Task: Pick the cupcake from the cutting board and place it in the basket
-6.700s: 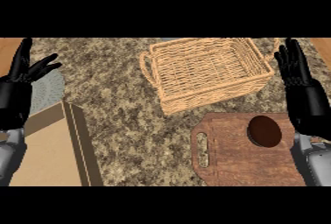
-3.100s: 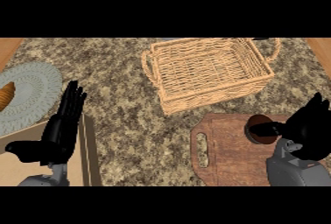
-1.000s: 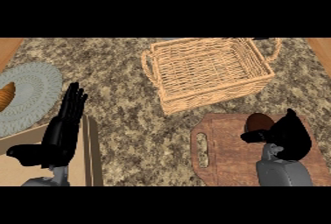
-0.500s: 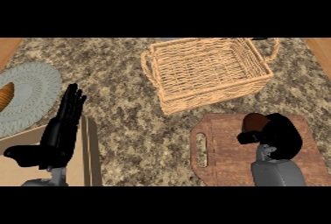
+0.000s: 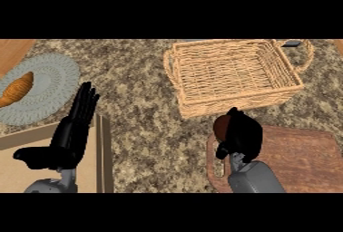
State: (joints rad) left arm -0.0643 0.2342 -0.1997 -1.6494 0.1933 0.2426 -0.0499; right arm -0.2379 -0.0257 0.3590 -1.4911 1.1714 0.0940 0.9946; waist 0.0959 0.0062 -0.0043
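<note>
Cupcake (image 5: 222,127) mostly behind right hand (image 5: 245,134)

The left robot hand (image 5: 70,136) was black all over, with long, slim fingers and a thicker thumb. The right robot hand (image 5: 242,133) was the same black. The left forearm (image 5: 50,186) and right forearm (image 5: 254,179) were smooth, rounded grey shells.
</note>
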